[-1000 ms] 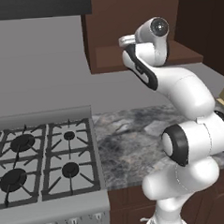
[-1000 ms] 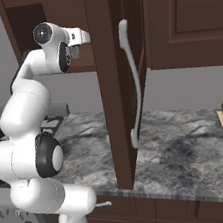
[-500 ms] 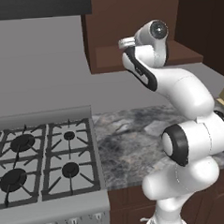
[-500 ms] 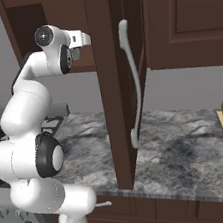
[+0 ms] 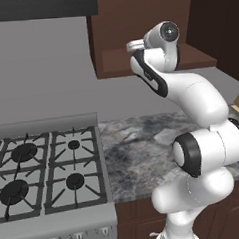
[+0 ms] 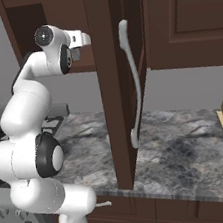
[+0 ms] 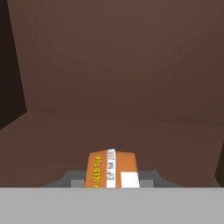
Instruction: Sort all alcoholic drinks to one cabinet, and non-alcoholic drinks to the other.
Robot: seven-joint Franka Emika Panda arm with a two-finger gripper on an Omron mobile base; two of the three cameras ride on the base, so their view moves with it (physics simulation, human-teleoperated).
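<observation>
Orange carton [image 7: 111, 169] with white strip of print, low in hand view, above brown floor of open wall cabinet [image 7: 113, 65]. Cabinet door [image 6: 117, 82] swung open, silver handle [image 6: 131, 82] upright.

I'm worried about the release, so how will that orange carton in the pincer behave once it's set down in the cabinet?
The orange carton looks rigid and probably light. Short, so likely stable upright; on its side it would lie flat on the cabinet floor.
</observation>
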